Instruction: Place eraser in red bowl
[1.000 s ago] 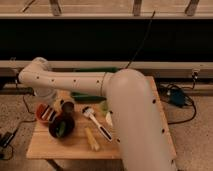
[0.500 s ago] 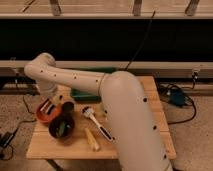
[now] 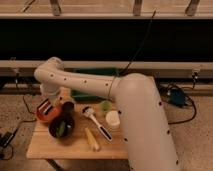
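The eraser (image 3: 43, 106), an oblong block with dark, red and white stripes, sits at the end of my gripper (image 3: 45, 104). The gripper hangs down from the white arm at the table's left end and is shut on the eraser. It holds the eraser just over the left part of the red bowl (image 3: 50, 116), a shallow orange-red bowl near the table's left edge. I cannot tell whether the eraser touches the bowl. The arm hides the back of the bowl.
A dark bowl (image 3: 61, 128) with something green inside stands in front of the red bowl. A small dark cup (image 3: 67, 106), a white-handled brush (image 3: 98, 124), a green item (image 3: 105, 106), a white cup (image 3: 113, 120), a yellow item (image 3: 91, 139) and a teal tray (image 3: 85, 93) share the wooden table (image 3: 45, 146).
The arm's elbow has swung a little to the right. The gripper and the eraser have stayed over the red bowl.
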